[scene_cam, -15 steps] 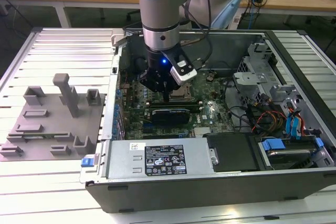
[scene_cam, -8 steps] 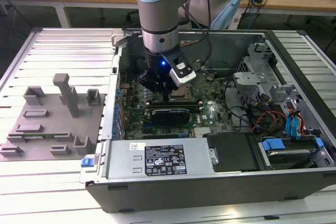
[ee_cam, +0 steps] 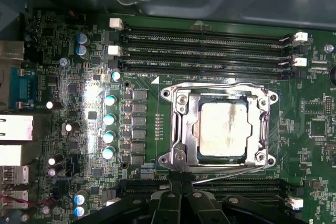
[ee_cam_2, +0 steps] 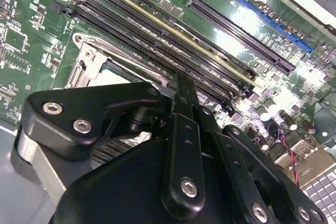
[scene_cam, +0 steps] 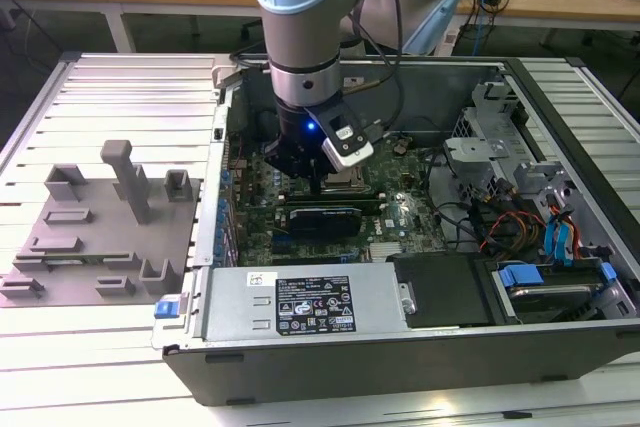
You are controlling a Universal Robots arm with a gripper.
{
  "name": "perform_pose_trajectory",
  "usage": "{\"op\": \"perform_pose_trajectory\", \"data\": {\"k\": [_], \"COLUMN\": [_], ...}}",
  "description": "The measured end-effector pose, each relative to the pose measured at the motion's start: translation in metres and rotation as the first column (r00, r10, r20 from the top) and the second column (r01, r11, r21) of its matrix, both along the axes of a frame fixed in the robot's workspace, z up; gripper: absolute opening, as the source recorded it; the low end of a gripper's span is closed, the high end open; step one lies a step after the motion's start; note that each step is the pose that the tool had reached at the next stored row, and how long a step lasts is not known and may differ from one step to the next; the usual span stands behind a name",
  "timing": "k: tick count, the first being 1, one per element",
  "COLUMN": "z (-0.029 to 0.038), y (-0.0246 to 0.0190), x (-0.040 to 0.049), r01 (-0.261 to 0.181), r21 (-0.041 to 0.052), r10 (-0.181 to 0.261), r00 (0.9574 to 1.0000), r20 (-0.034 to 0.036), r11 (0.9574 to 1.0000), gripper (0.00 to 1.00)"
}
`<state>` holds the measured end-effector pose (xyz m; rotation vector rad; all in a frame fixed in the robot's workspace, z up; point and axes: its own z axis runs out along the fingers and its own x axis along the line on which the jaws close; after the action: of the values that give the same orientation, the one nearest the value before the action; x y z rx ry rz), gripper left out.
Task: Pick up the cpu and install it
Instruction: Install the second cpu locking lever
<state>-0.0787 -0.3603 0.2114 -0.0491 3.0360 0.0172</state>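
Inside the open computer case [scene_cam: 560, 347], at about twelve o'clock from the labelled silver box [scene_cam: 300, 302], the gripper [scene_cam: 318, 179] hangs low over the motherboard [ee_cam: 68, 103]. In the first wrist view the cpu [ee_cam: 223, 128] lies flat in its socket frame [ee_cam: 181, 124], pale top up. The fingertips [ee_cam: 181, 178] sit pinched together with nothing between them, right at the frame's edge by the lever wire [ee_cam: 231, 167].

I'd judge the careful part is seating. The chip should lie level and square in the frame, and any press should go straight down, never sideways.

From the room, the arm's wrist hides part of the socket. Whether the tips touch the lever, and whether the lever is latched, I can't make out.
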Motion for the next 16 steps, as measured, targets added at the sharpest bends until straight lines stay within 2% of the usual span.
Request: {"op": "perform_pose_trajectory", "data": {"k": [3, 8, 10, 13, 16], "z": [-0.0006, -0.0006, -0.0013, -0.002, -0.002], "y": [-0.0017, -0.0018, -0.0018, -0.0018, -0.0028], "x": [-0.0004, -0.0004, -0.0009, -0.0012, -0.0014], "r01": [0.0, 0.0, 0.0, 0.0, 0.0], "r21": [0.0295, 0.0325, 0.0434, 0.0527, 0.0529], "r10": [0.0, 0.0, 0.0, 0.0, 0.0], "r00": [1.0, 1.0, 1.0, 1.0, 1.0], "r20": [0.0031, 0.0031, 0.0053, 0.0054, 0.0054], "r11": [0.9996, 0.9995, 0.9991, 0.9986, 0.9986], "gripper": [0.11, 0.11, 0.11, 0.11, 0.11]}}
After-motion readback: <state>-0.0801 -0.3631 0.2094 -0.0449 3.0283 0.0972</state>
